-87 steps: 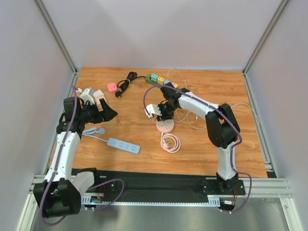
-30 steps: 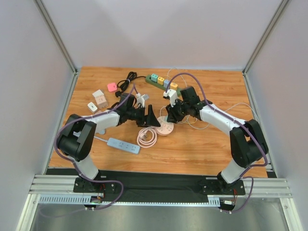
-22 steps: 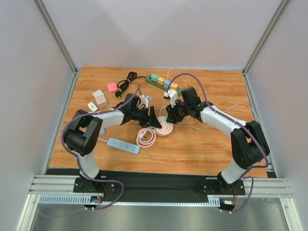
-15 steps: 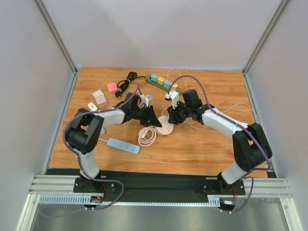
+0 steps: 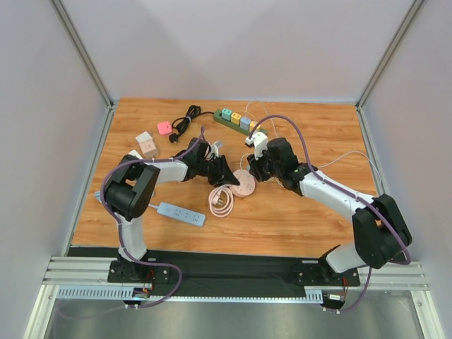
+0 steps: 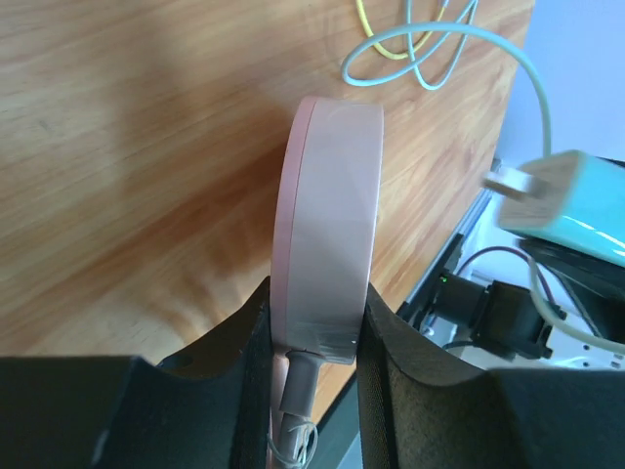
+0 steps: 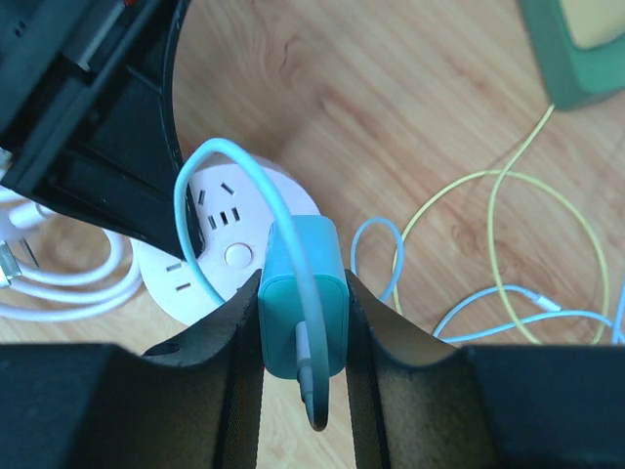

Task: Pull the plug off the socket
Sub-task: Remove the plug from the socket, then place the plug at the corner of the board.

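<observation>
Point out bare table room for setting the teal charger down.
Bare: the near side of the table, between the blue power strip and the right arm; also the far right corner beyond the green strip. Crowded: the middle, where the left hand, right hand, pink socket and coiled cord meet.

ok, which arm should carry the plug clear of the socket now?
Right. The right claw grips the teal plug, prongs out and apart from the pink socket; the left claw is clamped on that socket.
</observation>
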Available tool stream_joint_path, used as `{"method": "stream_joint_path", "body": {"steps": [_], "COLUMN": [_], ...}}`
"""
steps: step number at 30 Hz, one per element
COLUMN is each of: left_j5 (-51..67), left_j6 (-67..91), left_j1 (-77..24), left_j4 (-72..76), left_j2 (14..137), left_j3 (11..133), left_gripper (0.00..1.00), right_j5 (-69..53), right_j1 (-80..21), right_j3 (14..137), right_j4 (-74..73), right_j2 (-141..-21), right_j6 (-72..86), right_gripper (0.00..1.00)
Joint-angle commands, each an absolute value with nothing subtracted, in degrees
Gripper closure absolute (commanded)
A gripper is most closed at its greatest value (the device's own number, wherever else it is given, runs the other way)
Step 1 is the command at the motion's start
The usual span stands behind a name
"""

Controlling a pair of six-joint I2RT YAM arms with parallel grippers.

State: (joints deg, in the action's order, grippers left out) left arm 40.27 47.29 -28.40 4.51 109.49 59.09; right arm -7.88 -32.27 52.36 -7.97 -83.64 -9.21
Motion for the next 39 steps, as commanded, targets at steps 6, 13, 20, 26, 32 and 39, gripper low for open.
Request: {"method": "stream_joint_path", "body": {"steps": [6, 13, 20, 26, 32, 39], "left_j5": [36.12, 39.47, 35.25, 32.97, 27.0, 24.34], "left_j6": [41.59, 37.36, 34.28, 28.15, 18.03, 5.46], "left_j1": [-27.77, -27.77, -27.77, -27.77, -27.86, -27.86], "left_j4": [-0.18, 2.28, 4.22, 4.13, 5.7, 13.35], "left_j2": [109.6, 107.59, 98.89, 91.86, 81.49, 68.57], "left_j3": [59.5, 56.61, 54.58, 54.67, 50.81, 44.92], "left_gripper": [1.0, 0.85, 0.44, 0.33, 0.29, 0.0], "right_j5": [-12.28, -41.0, -47.19, -49.57, -52.29, -56.07], "right_j1": [-30.95, -19.45, -14.33, -14.06, -13.54, -13.45], "right_j3": [55.37, 55.46, 54.41, 54.4, 53.96, 54.23], "right_j4": [-3.42, -5.1, -2.2, -0.53, 4.3, 7.46], "right_j2": [-80.16, -78.84, -78.13, -79.71, -82.96, -84.72], "right_j6": [-9.75, -6.87, -1.94, 2.8, 9.92, 16.77], "right_gripper": [1.0, 1.0, 1.0, 1.0, 1.0, 1.0]}}
